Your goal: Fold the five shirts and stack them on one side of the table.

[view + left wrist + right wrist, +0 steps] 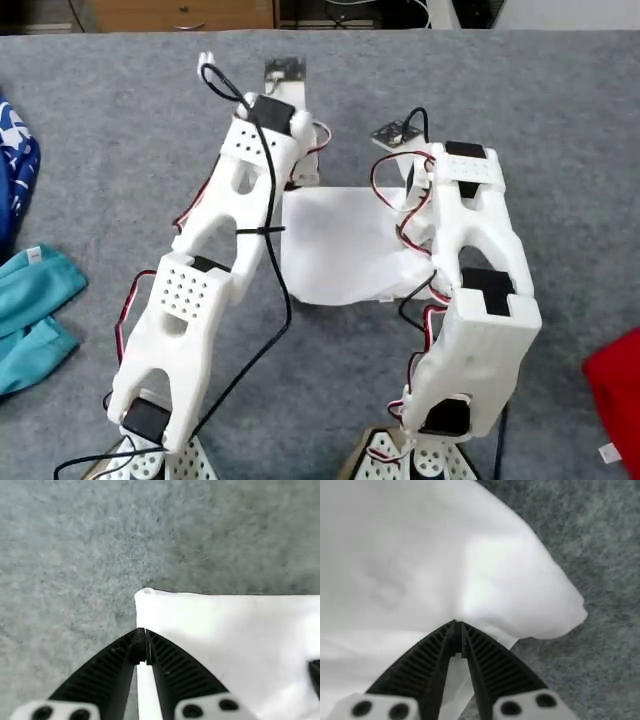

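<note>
The tag on the teal shirt is unreadable. Only the right gripper pinches the white shirt on the grey felt.

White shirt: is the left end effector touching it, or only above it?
Only above it. In the left wrist view, the left end effector is shut above the edge of the white shirt, and no white cloth shows pinched between its tips.

Left gripper and right gripper have fingers closed.
</note>
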`<move>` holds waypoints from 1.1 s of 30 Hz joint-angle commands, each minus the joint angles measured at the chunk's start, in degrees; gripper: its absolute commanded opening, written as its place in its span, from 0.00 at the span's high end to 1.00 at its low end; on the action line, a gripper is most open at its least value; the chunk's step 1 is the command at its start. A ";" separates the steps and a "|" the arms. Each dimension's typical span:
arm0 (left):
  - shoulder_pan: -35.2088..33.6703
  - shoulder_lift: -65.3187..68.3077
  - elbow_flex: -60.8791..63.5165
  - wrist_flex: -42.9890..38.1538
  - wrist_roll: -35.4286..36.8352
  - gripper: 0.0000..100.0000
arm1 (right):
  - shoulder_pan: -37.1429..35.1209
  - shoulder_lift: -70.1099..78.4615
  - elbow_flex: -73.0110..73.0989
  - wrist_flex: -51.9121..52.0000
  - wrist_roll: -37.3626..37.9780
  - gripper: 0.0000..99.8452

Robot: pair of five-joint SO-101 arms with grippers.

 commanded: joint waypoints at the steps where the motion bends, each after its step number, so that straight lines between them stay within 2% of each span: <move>1: 2.02 -1.01 -8.00 4.13 0.00 0.98 | 1.45 0.13 -1.89 -1.58 0.44 0.99; 6: 4.84 -0.31 -4.75 4.22 0.09 0.98 | 1.54 -5.58 -1.45 0.26 0.44 0.99; 14: 3.08 9.63 -1.67 1.41 0.09 0.98 | 2.33 -19.03 0.92 7.12 0.44 0.88; 22: 3.25 12.53 -1.67 1.41 0.09 0.98 | -0.40 -32.48 13.41 7.03 -0.09 0.89; 26: 3.25 12.53 -1.67 1.41 0.09 0.98 | -5.32 -39.08 19.21 6.77 -0.53 0.99; 33: 3.34 12.35 -1.67 1.58 0.09 0.98 | -9.27 -42.51 35.30 -4.92 -0.88 0.98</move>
